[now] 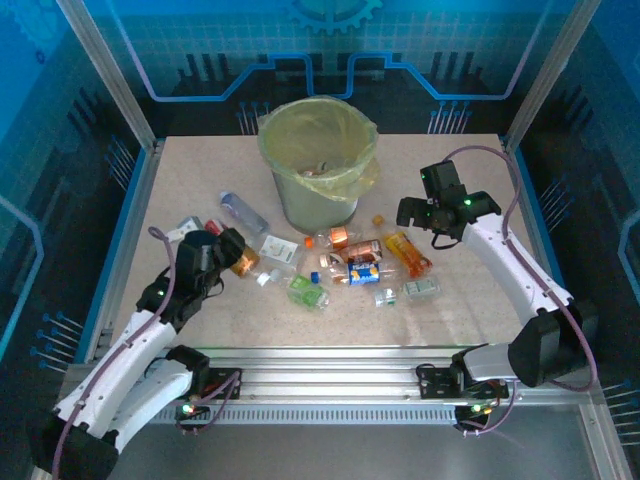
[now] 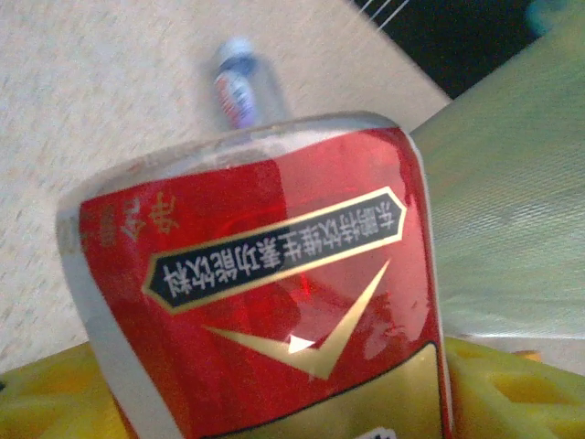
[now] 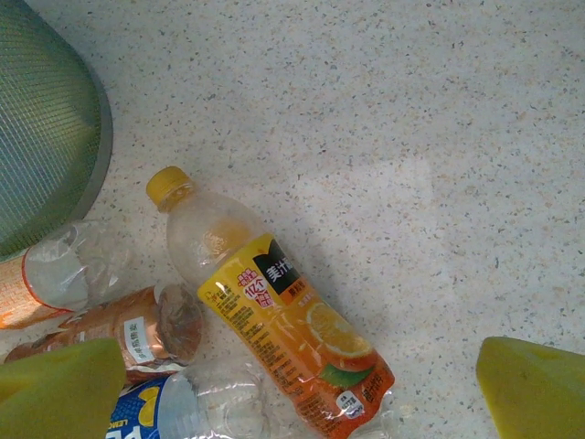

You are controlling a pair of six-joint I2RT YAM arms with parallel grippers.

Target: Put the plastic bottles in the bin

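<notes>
My left pincer (image 1: pixel 236 258): am gripping red-label bottle (image 2: pixel 274 302) between yellow pads (image 2: pixel 37 402), at worktop (image 1: pixel 480 300) left side. My right pincer (image 1: pixel 418 214): am holding it wide open, empty, hovering above orange-juice bottle (image 3: pixel 283 329). Other bottles (image 1: pixel 362 272) lying clustered just before bin (image 1: pixel 312 200).

The bin (image 1: pixel 318 165) stands far-centre on the table (image 1: pixel 480 330). Bottles (image 1: pixel 362 272) lie scattered before it, a lone bottle (image 1: pixel 243 212) to its left. The gripped bottle (image 2: pixel 274 302) sits between the left gripper's (image 1: pixel 237 257) fingers, left of the scatter.

Lab cell, aluminium frame (image 1: pixel 105 70), blue panels (image 1: pixel 200 40)
</notes>
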